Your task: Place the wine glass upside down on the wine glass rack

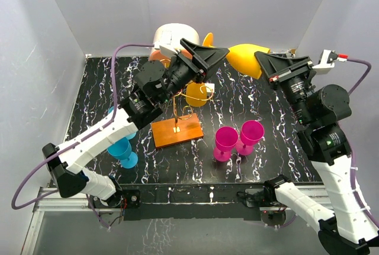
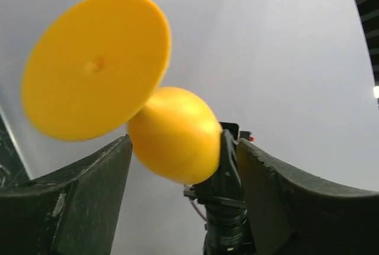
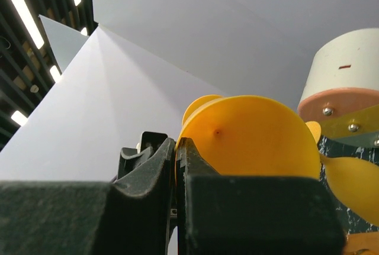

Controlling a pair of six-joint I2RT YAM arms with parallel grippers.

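A: Where is the yellow wine glass (image 1: pixel 249 58)?
B: Aloft behind the wine glass rack (image 1: pixel 177 131), its rim pinched in the right hand (image 3: pixel 176 148). The left hand (image 2: pixel 183 148) is spread wide, a finger on either side of it.

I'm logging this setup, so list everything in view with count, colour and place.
wine glass rack: one, gold wire on orange base, middle of the table.
held wine glass: one, yellow, in the air at the back.
second yellow glass: one, yellow, among the rack's far wire arms.
pink glasses: two, magenta, upright, right of the rack.
blue glasses: two, cyan, near left, partly under the left arm.
cylinder: one, cream and orange, back edge.
left gripper: one, black, open, fingers either side of the held wine glass.
right gripper: one, black, shut on the held wine glass's rim.
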